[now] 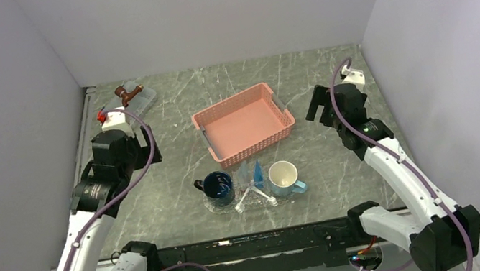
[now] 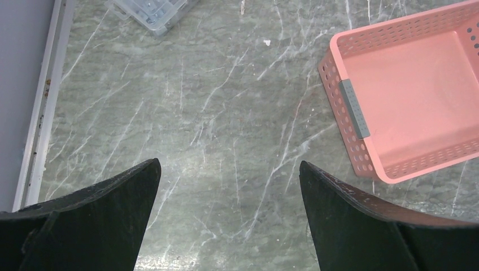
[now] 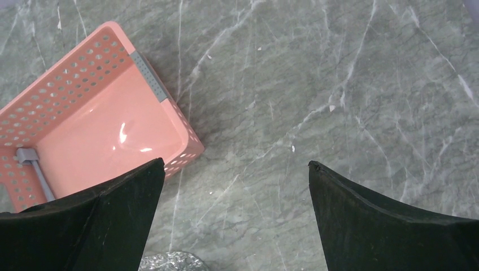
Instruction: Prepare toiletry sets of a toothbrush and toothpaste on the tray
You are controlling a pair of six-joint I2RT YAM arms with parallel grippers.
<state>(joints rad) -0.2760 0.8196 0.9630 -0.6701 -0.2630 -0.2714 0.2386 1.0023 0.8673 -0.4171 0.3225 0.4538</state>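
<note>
The two toothbrushes (image 1: 265, 197) lie splayed on the tray (image 1: 223, 208). Their far ends meet and their near ends spread apart, so each long axis runs on a slant. The two toothpaste tubes (image 1: 258, 174) sit just beyond them, pointing roughly away from the arm bases. I cannot tell from overhead whether they rest fully on the tray or on its far rim. The tray's own long axis runs side to side, with the dark blue mug (image 1: 217, 186) at one end and the pale mug (image 1: 284, 177) at the other.

From the right tool (image 3: 235, 162) the tray lies back toward its base and off to its left. From the left tool (image 2: 229, 162) it lies back and to its right. I judge the right one somewhat nearer. Neither wrist view shows the whole tray; both show mostly bare surface (image 2: 226, 101) and the pink basket (image 1: 244, 122), which sits between the two tools. The clear box (image 2: 155, 11) lies ahead of the left tool, off to its left.

Both tools have their fingers spread wide apart and hold nothing. To my eye both sets look gathered, so any coming move would be a reach back and inward.
</note>
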